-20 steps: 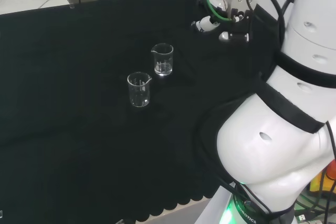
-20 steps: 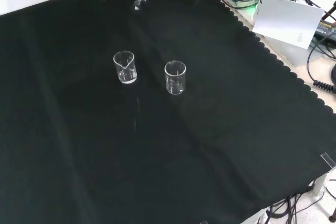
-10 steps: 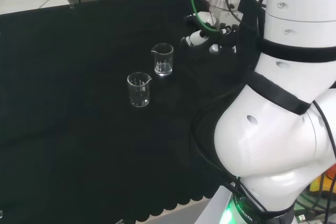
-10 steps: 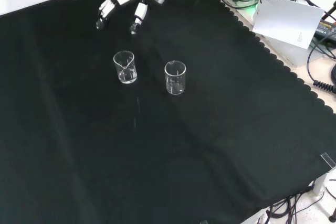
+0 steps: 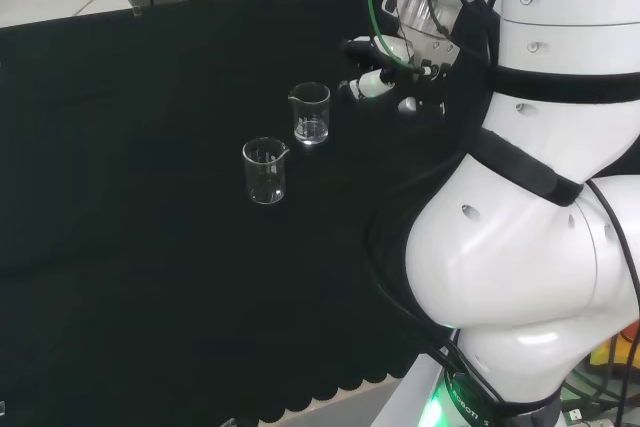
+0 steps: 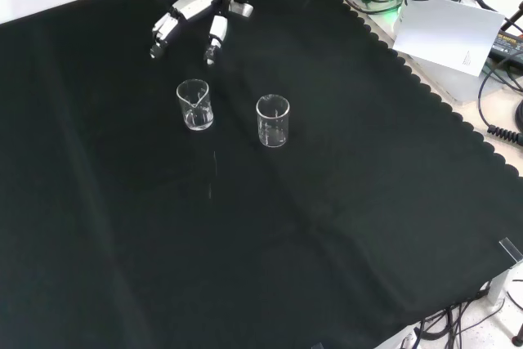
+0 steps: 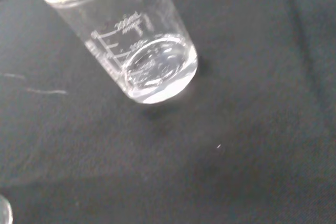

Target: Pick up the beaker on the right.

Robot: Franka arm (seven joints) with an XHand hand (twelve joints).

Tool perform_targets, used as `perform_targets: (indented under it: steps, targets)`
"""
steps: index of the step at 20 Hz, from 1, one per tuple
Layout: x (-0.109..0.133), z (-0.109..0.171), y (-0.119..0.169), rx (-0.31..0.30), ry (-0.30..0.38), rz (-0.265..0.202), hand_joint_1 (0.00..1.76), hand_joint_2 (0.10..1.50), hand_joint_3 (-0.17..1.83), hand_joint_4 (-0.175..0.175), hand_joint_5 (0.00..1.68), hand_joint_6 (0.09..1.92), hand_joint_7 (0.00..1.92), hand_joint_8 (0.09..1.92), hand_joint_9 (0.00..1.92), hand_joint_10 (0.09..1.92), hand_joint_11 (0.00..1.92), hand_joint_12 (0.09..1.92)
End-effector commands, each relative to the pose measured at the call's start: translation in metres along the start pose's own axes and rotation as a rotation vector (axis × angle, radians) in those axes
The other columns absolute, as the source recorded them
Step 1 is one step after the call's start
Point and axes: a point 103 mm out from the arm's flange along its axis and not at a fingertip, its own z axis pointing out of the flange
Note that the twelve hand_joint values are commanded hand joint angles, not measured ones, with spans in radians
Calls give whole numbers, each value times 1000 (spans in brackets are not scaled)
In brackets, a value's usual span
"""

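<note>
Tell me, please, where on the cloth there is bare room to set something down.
In the front view the cloth is bare across its whole near half, below both beakers, and along its right side up to the scalloped edge. It is crowded only near the top: the left beaker, the right beaker and the open hand above the left one.

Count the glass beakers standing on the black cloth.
2. In the head view, one beaker stands nearer the hand, the other beaker to its lower left. Both stand upright and apart, neither touched.
</note>
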Motion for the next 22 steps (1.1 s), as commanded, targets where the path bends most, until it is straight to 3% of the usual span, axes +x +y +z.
perform_targets:
  steps: [1, 14, 22]
  targets:
    - [8, 20, 7, 33, 47, -61, 787, 937, -175, -53, 393, 87, 215, 673, 388, 651, 135, 1379]
    - [7, 51, 29, 5, 129, -154, 739, 904, -175, -46, 302, 87, 112, 643, 320, 618, 90, 1388]
    - [2, 59, 38, -64, 196, -194, 725, 890, -175, -49, 310, 87, 144, 663, 297, 615, 57, 1398]
